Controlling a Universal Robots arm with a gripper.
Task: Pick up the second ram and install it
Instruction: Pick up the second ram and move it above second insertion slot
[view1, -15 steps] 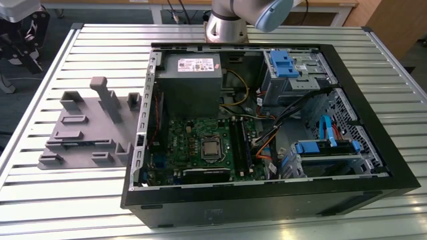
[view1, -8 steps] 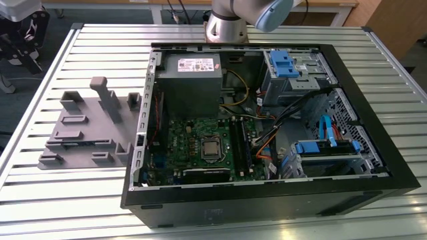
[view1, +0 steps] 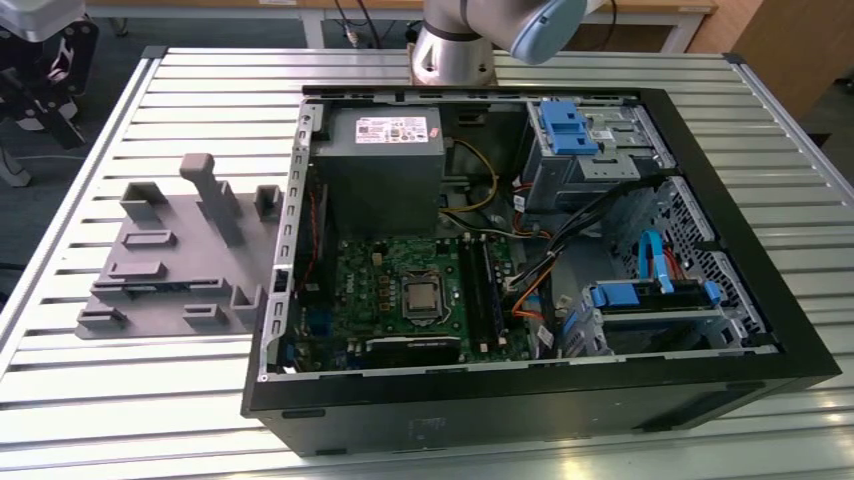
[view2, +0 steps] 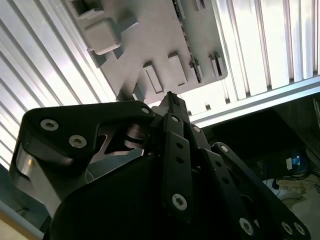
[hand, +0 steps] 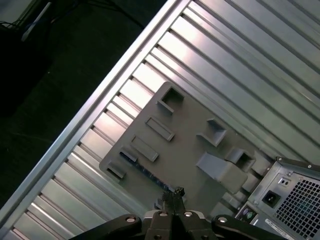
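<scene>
Closest, in both wrist views, the gripper (hand: 175, 192) is hanging with its fingers pressed together, gripping nothing. Just beyond its tips, the second ram (hand: 146, 170) is sitting edge-on in the grey fixture (hand: 184, 144). Farther off, the exterior view is showing the open computer case (view1: 534, 405) standing beside that fixture.

In the exterior view the arm (view1: 461, 40) is cut off at 12 o'clock. In both wrist views the claw (view2: 171, 98) (hand: 175, 192) runs out of frame, and in the second wrist view it hides part of the grey fixture (view2: 150, 45).
</scene>
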